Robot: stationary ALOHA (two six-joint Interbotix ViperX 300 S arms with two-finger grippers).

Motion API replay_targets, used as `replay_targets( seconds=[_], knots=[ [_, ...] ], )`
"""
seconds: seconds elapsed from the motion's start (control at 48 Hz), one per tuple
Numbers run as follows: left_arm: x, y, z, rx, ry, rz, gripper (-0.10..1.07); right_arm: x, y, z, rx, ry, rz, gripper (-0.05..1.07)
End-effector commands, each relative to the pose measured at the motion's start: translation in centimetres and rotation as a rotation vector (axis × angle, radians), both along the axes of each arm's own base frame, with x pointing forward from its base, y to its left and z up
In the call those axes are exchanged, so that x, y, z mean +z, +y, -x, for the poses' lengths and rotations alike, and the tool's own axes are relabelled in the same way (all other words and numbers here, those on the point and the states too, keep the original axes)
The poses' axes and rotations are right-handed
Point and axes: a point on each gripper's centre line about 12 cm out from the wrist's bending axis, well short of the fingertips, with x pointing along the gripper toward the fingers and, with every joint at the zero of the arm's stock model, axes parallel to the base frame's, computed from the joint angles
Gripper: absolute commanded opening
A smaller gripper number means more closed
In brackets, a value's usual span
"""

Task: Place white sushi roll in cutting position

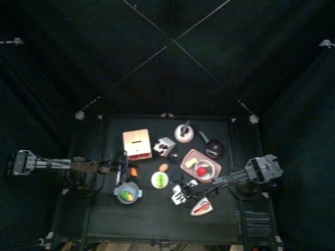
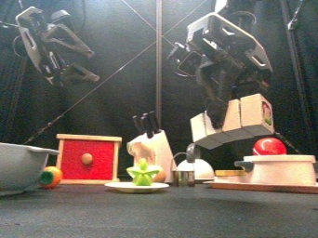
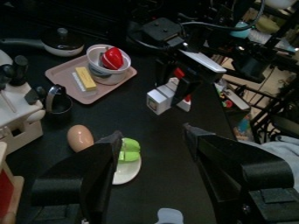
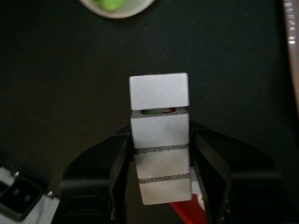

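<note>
The white sushi roll (image 4: 160, 131) is a stubby white segmented piece with dark bands, held between my right gripper's (image 4: 162, 147) jaws. In the front view the roll (image 2: 248, 113) hangs above the table, in front of the pink tray. From above, the roll (image 1: 181, 193) is near the table's front, just before the tray (image 1: 193, 157). It also shows in the left wrist view (image 3: 160, 98). My left gripper (image 3: 152, 175) is open and empty, raised over the left side of the table.
A bowl (image 3: 107, 59) with a red piece and a yellow strip (image 3: 84, 77) sit on the tray. A red-and-white piece (image 1: 201, 207) lies near the front edge. A green piece on a plate (image 1: 127, 193), an egg (image 3: 79, 136), the red-fronted wooden box (image 1: 135, 143) and a knife block (image 1: 167, 147) stand around.
</note>
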Motion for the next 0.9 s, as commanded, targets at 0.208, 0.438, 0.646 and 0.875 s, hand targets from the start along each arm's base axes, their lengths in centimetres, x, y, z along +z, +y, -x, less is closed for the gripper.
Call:
replay_targets(
  seconds=[0.208, 0.438, 0.646, 0.875],
  knots=[
    [0.5, 0.0, -0.2, 0.0, -0.018, 0.005, 0.93, 2.2, 0.0, -0.3, -0.112, -0.084, 0.064, 0.59],
    [0.6, 0.0, -0.2, -0.001, -0.021, 0.006, 0.93, 1.2, -0.1, -1.0, -0.247, -0.149, 0.042, 0.63],
    [0.6, 0.0, -0.2, 0.0, -0.019, 0.008, 0.93, -0.5, 0.5, -1.5, -0.433, -0.213, 0.054, 0.69],
    [0.5, 0.0, -0.2, 0.001, -0.017, 0.007, 0.93, -1.5, 1.3, -1.1, -0.548, -0.265, 0.04, 0.69]
  ],
)
